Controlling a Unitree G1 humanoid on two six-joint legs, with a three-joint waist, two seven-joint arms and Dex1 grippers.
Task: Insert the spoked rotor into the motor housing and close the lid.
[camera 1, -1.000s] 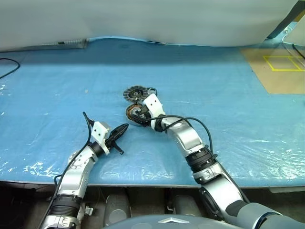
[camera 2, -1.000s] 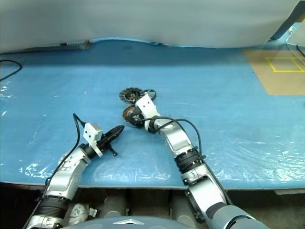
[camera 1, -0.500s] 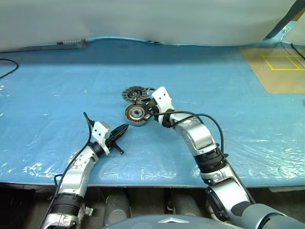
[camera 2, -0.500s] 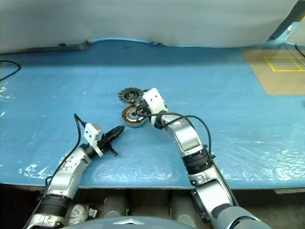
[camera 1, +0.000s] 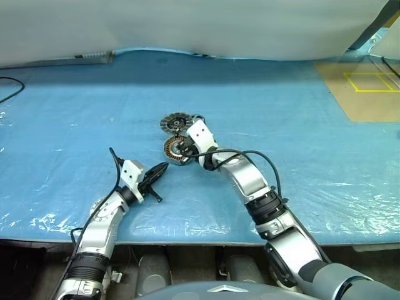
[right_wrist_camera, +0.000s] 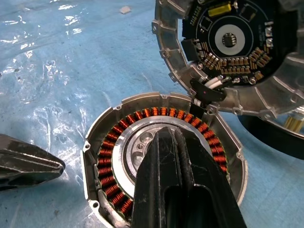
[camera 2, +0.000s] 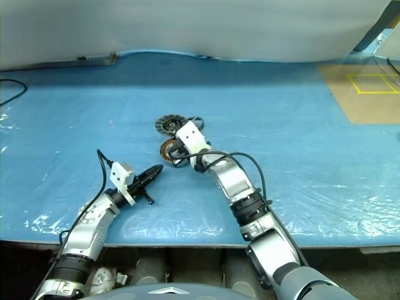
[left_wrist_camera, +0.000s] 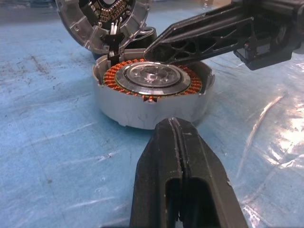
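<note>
Left gripper (camera 1: 160, 169) pinched shut, empty, near the motor housing (camera 1: 175, 149); right gripper (right_wrist_camera: 178, 156) closed too, empty, hovering right above its hub, the nearer arm; spoked rotor (right_wrist_camera: 270, 135) waits just beyond, beside the lid (camera 1: 177, 122)

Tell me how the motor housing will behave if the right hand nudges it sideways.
The motor housing is a squat metal drum standing flat, so it will probably slide, not tip or roll. Copper windings suggest weight. The lid, joined by short wires, would likely drag along.
</note>
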